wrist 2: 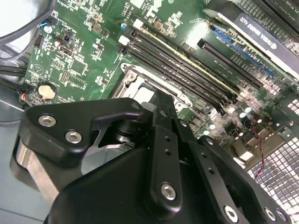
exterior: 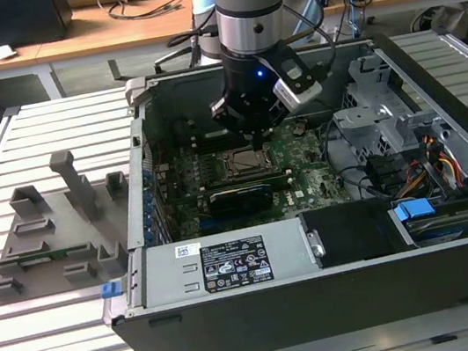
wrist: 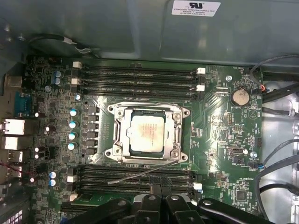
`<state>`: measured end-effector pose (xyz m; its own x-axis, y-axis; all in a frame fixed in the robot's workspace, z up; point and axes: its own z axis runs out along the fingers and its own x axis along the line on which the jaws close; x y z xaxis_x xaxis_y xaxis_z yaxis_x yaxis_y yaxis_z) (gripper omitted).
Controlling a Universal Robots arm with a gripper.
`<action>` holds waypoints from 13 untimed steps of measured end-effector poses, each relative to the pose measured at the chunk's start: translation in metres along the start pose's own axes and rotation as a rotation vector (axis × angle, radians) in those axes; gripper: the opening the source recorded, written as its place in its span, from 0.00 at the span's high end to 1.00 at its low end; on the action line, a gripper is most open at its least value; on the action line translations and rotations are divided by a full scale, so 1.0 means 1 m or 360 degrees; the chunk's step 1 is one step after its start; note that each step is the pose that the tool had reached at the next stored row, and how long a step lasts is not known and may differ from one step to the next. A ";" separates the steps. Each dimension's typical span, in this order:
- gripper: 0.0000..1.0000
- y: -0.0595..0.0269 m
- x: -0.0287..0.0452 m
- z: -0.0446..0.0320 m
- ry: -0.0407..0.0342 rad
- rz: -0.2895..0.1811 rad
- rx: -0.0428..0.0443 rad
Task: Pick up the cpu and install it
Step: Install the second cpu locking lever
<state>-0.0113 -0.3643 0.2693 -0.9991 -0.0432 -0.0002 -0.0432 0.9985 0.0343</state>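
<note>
Cpu [wrist: 146, 134] seated in socket [wrist: 147, 134]; gripper [wrist: 159, 189] apart above, fingers seemingly together, empty.

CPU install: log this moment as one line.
arm: inside computer case, above motherboard | gripper: near socket | cpu: seated in socket frame | grip: none visible

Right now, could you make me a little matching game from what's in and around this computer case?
Things:
1. cpu
2. gripper
3. grey plastic fixture
4. coin cell battery

Places:
A. on the slatted table, outside the computer case
B. lying in the metal-framed socket
C. on the green motherboard, beside the memory slots
D. above the motherboard, inside the case

Pairs: 1-B, 2-D, 3-A, 4-C
</note>
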 end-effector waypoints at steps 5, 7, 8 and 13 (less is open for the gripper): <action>0.89 -0.0040 0.0002 0.0002 0.0000 0.0000 -0.0007; 0.89 -0.0048 0.0004 0.0007 -0.0001 0.0000 -0.0015; 0.89 -0.0054 0.0011 0.0012 -0.0002 0.0000 -0.0039; 0.89 -0.0114 0.0037 0.0076 -0.0004 0.0000 -0.0095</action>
<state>-0.0146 -0.3756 0.2613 -0.9991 -0.0431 -0.0029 -0.0432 0.9947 0.0937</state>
